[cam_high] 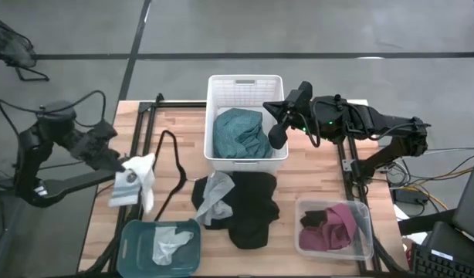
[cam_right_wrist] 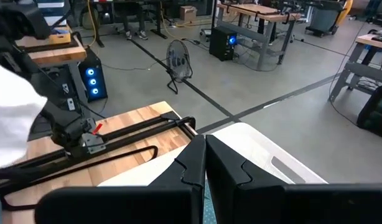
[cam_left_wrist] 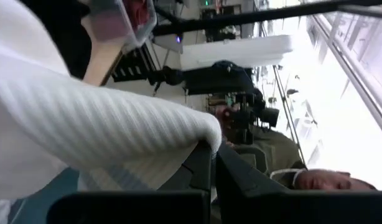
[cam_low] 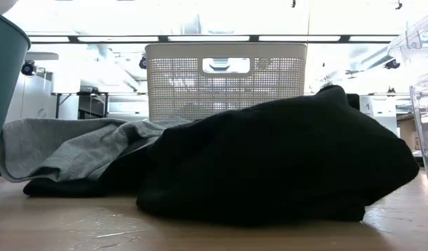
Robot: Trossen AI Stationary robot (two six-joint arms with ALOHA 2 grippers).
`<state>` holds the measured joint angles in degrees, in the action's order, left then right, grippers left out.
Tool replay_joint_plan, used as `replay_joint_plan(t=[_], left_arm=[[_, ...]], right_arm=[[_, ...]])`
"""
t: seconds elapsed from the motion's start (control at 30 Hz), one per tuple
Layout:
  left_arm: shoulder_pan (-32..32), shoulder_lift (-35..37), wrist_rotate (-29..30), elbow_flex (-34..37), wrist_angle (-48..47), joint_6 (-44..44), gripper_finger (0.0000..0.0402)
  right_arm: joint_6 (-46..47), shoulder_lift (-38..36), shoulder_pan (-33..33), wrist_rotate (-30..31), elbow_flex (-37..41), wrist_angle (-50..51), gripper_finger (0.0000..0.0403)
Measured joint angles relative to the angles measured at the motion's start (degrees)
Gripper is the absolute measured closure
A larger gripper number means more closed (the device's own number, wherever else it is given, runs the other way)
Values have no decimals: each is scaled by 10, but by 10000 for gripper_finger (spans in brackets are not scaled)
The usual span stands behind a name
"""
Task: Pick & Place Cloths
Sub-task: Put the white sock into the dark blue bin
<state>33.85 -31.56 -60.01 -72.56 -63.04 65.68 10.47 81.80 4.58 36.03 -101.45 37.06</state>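
My left gripper (cam_high: 123, 167) is over the table's left side, shut on a small white ribbed cloth (cam_high: 135, 184) that covers the left part of the left wrist view (cam_left_wrist: 85, 130). My right gripper (cam_high: 277, 137) is shut and empty, hovering over the right rim of the white basket (cam_high: 221, 83). A teal-green cloth (cam_high: 241, 133) lies in that basket. A black cloth (cam_high: 248, 207) lies heaped on the table's middle with a light grey cloth (cam_high: 215, 193) draped on its left part. A maroon cloth (cam_high: 341, 224) and a dark one lie in the clear tray (cam_high: 367, 239). My left gripper pinches the white cloth by an upper fold (cam_left_wrist: 200, 134) between its two fingers. How many layers it has, I cannot tell. The cloth is lifted clear of the table and hangs slack below and beside the gripper, beyond the teal tray (cam_high: 133, 247).
The teal tray at the near left holds a pale cloth (cam_high: 171, 241). A thin black clothes hanger lies on the wood left of the basket. Black frame rails run along the table's left and right sides. In the low view the black cloth (cam_low: 284, 160) hides part of the basket (cam_low: 224, 80).
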Motion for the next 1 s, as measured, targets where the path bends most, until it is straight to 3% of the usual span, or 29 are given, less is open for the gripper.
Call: replay_joint_plan(t=[0.33,0.57,0.87,1.0], left_arm=[[-4,-61,20,-2,56,-66,396],[-49,-107,13,-2,72,-111,396],[-209,-199,69,4,274,-102,396],[-317,-230,79,5,290,-85,396]], right_arm=[[0,0,0,0,1,0,394],[0,0,0,-1,1,0,394],[-1,0,-3,0,1,-2,394],[-1,0,-3,0,1,-2,394]])
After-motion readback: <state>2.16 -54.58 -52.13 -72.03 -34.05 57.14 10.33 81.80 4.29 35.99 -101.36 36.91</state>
